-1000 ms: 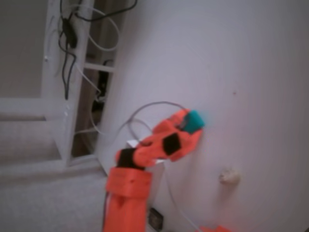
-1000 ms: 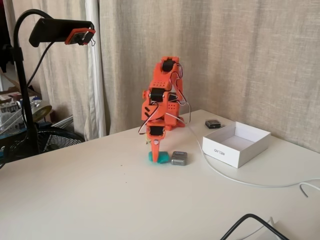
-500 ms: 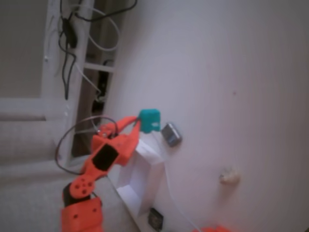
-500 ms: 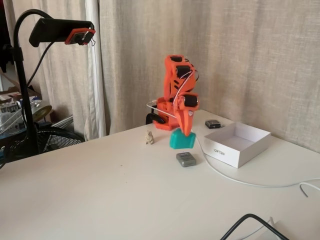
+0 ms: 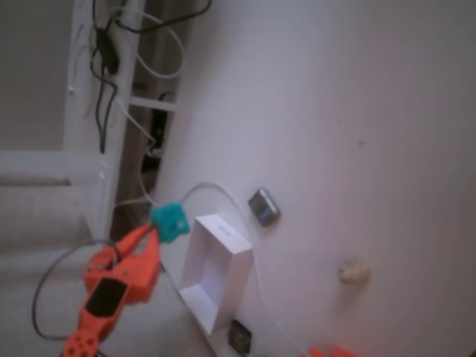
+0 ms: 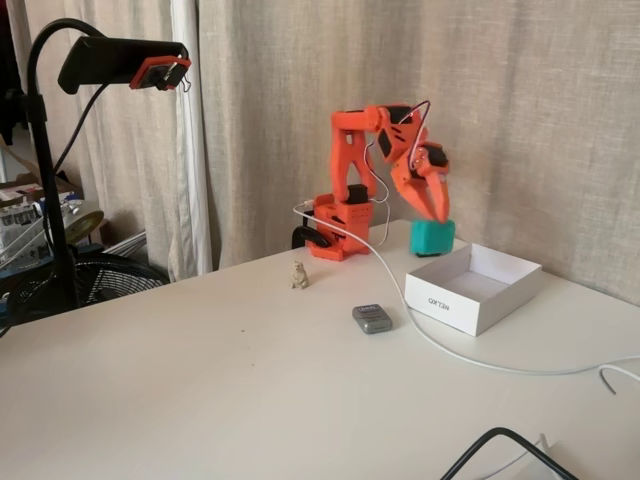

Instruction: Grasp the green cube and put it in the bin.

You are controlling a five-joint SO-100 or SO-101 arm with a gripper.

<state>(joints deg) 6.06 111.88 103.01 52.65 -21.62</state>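
Holding the green cube (image 6: 433,237) clamped in the gripper (image 6: 432,218) beside the bin's (image 6: 465,312) far rim, I judge pickup done, with positioning over the bin and release left.

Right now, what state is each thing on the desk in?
end effector: shut on the green cube, raised.
green cube: held in the air beside the bin's far corner, not yet inside.
bin: open-topped, nothing seen inside, resting on the table.
grey block: lying flat on the table, untouched.
small figurine: standing upright.
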